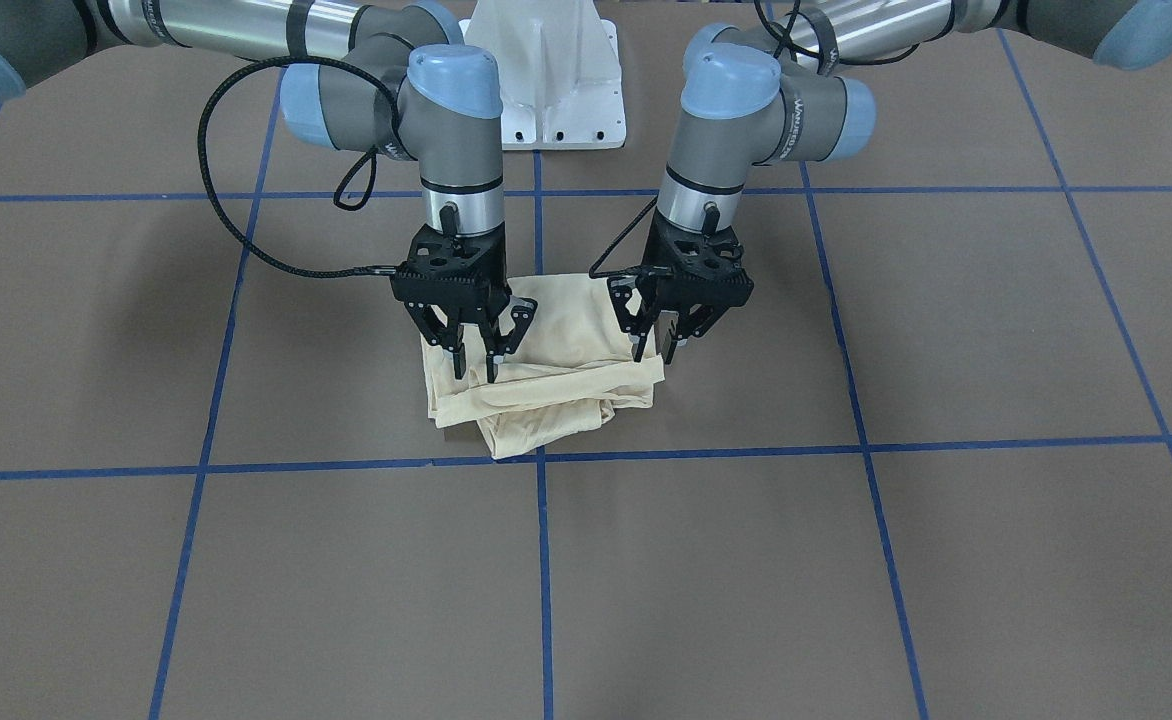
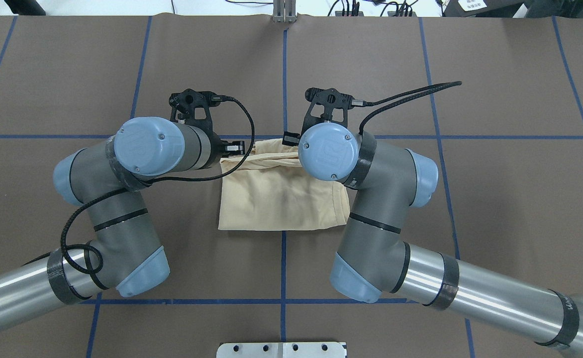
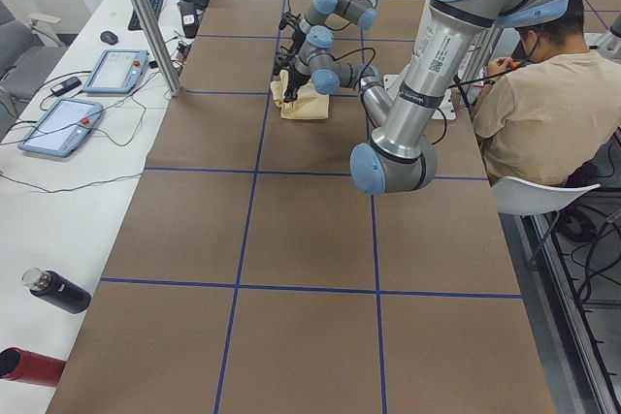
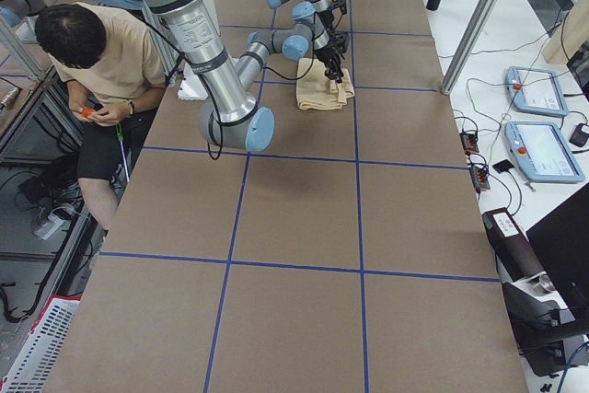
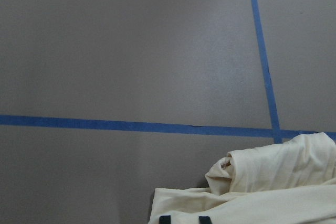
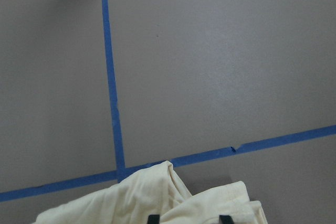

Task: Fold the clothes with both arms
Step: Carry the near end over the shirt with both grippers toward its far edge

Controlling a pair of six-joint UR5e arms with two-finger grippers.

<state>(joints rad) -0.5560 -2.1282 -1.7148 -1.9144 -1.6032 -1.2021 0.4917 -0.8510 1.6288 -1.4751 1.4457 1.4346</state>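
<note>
The pale cream-yellow shirt [image 1: 546, 400] lies folded into a small bundle at the table's middle, its print hidden. It also shows in the overhead view [image 2: 281, 199]. My left gripper [image 1: 654, 350] points down at the bundle's far corner on the front view's right. Its fingertips stand a little apart just over the cloth [image 5: 273, 177]. My right gripper [image 1: 476, 362] points down at the other far corner. Its fingertips stand wider apart over the cloth [image 6: 147, 198]. Neither gripper holds fabric lifted; the shirt rests flat on the table.
The brown table carries a blue tape grid [image 1: 542, 560]. The white base pedestal [image 1: 546, 80] stands behind the shirt. A seated person [image 3: 543, 94] is beside the robot. Tablets [image 3: 58, 123] and bottles [image 3: 53, 290] lie on the side bench.
</note>
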